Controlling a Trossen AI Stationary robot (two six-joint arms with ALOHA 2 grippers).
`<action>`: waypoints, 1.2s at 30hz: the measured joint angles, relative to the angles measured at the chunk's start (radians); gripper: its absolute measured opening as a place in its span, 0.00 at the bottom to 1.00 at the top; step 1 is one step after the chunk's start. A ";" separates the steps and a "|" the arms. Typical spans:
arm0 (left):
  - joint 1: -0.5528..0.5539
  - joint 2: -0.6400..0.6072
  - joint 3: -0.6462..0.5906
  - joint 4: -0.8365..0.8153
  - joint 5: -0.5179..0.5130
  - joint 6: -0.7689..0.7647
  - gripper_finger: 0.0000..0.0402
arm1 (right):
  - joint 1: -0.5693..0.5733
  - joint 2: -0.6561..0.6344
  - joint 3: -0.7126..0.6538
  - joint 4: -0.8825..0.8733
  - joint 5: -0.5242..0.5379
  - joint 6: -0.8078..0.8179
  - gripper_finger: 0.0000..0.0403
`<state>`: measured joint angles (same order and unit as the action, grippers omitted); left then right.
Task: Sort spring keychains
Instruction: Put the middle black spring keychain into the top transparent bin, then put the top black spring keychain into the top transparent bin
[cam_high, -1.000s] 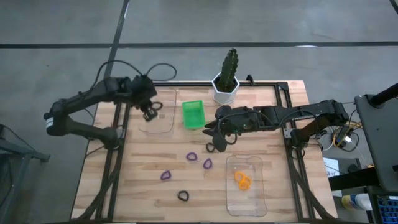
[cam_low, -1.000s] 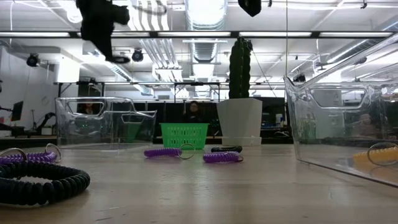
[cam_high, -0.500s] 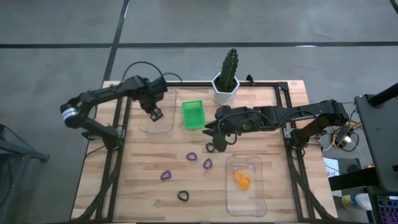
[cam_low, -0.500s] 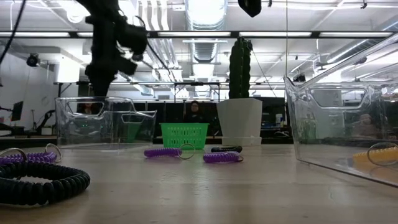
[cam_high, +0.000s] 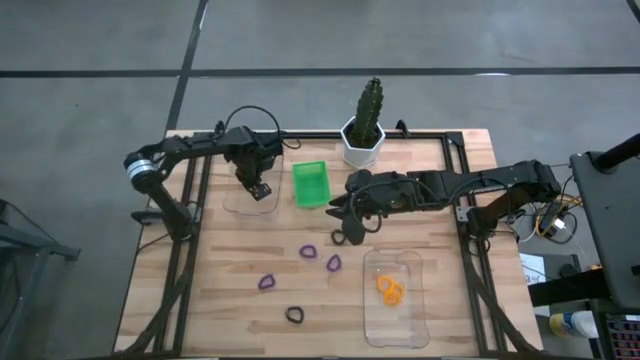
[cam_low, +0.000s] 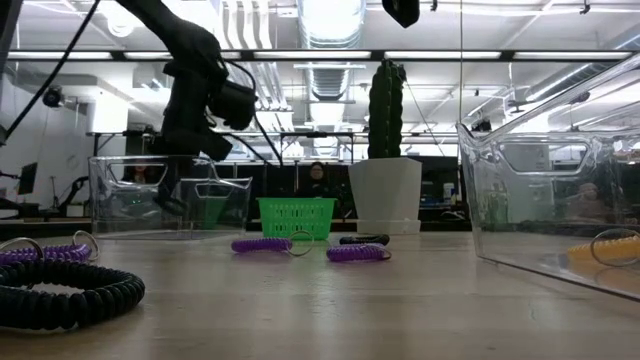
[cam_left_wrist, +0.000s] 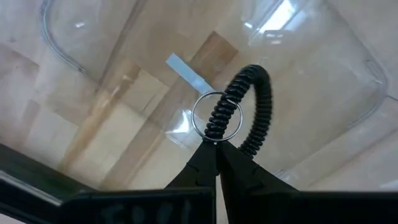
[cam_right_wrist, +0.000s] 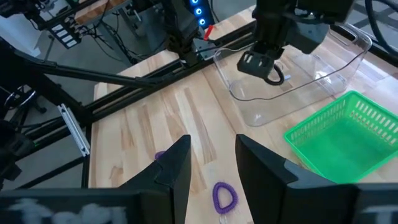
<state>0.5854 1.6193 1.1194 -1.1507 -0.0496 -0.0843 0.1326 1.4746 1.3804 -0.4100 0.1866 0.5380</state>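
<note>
My left gripper (cam_high: 260, 188) points down into the clear tray (cam_high: 236, 200) at the far left, shut on a black spring keychain (cam_left_wrist: 258, 99). The right wrist view shows the same keychain (cam_right_wrist: 274, 75) under the gripper, inside that tray. My right gripper (cam_right_wrist: 211, 168) hovers open above mid-table, right of the green bin (cam_high: 311, 184), with nothing between its fingers. Three purple keychains (cam_high: 308, 251) (cam_high: 333, 263) (cam_high: 266, 282) and a black one (cam_high: 295, 315) lie flat on the wood. Orange ones (cam_high: 390, 290) lie in the near right tray (cam_high: 372, 320). My left gripper pinches the black keychain between its two fingers at the narrow end of the loop (cam_left_wrist: 214, 132), beside the metal ring (cam_left_wrist: 202, 124). The fingers come from above, pointing down. The coil loop hangs below them over the tray floor; whether it touches the floor I cannot tell.
A white pot with a cactus (cam_high: 362, 140) stands at the far edge behind the green bin. A small dark thing (cam_high: 341, 238) lies on the wood under my right gripper. Bare wood stretches along the near left of the table.
My left gripper has come down into the far-left clear tray, shifting toward the table's right and tipping until it points straight down. It stays shut, and the black keychain has gone down with it.
</note>
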 joint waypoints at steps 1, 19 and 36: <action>0.001 0.007 0.000 0.000 0.018 -0.002 0.03 | 0.000 0.000 0.000 0.000 0.000 0.000 0.29; -0.002 -0.055 0.110 -0.096 -0.058 -0.035 0.35 | -0.001 0.000 -0.016 -0.004 0.023 -0.003 0.29; -0.052 -0.435 0.282 0.004 -0.022 -0.309 0.35 | -0.159 0.003 -0.141 -0.138 -0.033 0.448 0.29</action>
<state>0.5331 1.1843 1.4010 -1.1464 -0.0720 -0.3934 -0.0262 1.4779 1.2395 -0.5484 0.1534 0.9865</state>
